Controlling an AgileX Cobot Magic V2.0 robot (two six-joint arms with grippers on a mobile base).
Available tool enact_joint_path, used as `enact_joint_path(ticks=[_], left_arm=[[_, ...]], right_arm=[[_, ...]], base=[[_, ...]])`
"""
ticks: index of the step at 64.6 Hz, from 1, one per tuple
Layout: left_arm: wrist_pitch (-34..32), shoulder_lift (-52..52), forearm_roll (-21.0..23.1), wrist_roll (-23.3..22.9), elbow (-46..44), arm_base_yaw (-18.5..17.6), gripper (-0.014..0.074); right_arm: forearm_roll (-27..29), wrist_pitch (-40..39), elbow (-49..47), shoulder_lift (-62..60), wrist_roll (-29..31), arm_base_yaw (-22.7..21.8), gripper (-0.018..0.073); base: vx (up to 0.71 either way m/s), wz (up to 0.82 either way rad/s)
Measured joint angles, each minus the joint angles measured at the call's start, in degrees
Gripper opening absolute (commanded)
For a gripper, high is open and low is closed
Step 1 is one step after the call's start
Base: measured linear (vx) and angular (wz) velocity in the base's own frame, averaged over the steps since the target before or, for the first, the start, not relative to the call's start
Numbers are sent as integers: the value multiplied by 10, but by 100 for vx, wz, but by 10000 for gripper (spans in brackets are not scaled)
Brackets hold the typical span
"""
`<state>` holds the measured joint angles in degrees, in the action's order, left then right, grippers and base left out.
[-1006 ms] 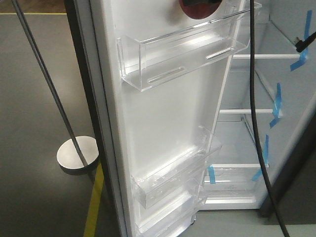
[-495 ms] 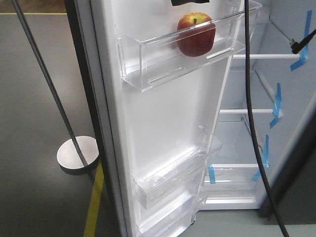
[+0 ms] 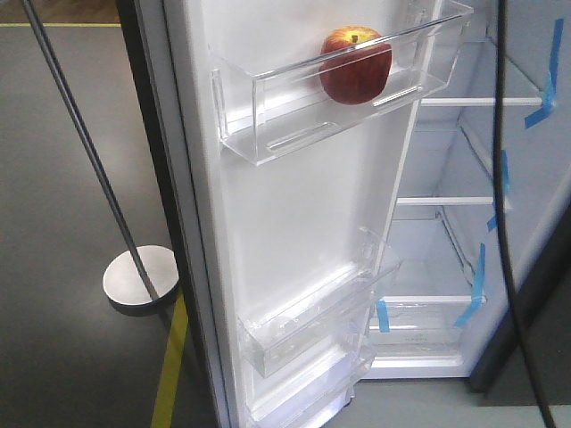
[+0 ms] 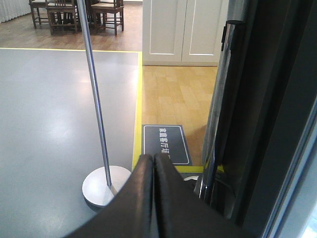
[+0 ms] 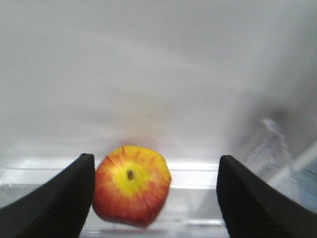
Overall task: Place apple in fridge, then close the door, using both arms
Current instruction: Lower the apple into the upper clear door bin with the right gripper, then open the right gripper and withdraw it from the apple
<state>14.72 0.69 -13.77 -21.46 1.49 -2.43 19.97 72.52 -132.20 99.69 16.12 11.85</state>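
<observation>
Far left, a stand (image 3: 140,278) is resting its round base on the grey floor. Left pincer (image 4: 153,159) is hanging just beside a chrome bar (image 4: 218,114), likely the door handle, with its fingers clenched together on nothing. The door (image 3: 294,205) is standing wide open, white lining facing out. The apple (image 3: 355,64) is sitting stem up in the door's upper clear bin (image 3: 259,116), toward its right end. Right pincer (image 5: 156,159) is hovering over it, released, fingers spread either side; contact is too blurred to tell. Further right, the fridge (image 3: 446,250) is showing white shelves with blue tape strips (image 3: 502,183).

Placing is looking done, and closing is coming next. That is calling for the right arm to clear the doorway, then for a steady push on the door's outer face, probably from the left arm.
</observation>
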Motion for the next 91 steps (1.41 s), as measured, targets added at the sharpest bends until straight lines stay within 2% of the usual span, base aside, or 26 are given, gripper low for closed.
enact_joint_path(ticks=[9, 20, 25, 37, 44, 51, 62, 91], left_arm=[[0, 0, 0, 0, 0, 0, -5], [0, 0, 0, 0, 0, 0, -5], [0, 0, 0, 0, 0, 0, -5], [0, 0, 0, 0, 0, 0, -5], [0, 0, 0, 0, 0, 0, -5], [0, 0, 0, 0, 0, 0, -5], [0, 0, 0, 0, 0, 0, -5], [0, 0, 0, 0, 0, 0, -5]], right_arm=[[-45, 2, 81, -96, -15, -14, 484], [-85, -4, 240, -240, -21, -40, 484], [-104, -36, 336, -310, -32, -54, 484], [-148, -145, 587, -503, -100, -83, 484], [-152, -164, 703, -608, -115, -84, 484], [-151, -164, 779, -671, -119, -84, 484], [-151, -166, 837, -707, -121, -84, 484], [-151, -174, 840, -707, -119, -84, 484]], base=[[0, 0], [0, 0], [0, 0], [0, 0], [0, 0], [0, 0], [0, 0], [0, 0]])
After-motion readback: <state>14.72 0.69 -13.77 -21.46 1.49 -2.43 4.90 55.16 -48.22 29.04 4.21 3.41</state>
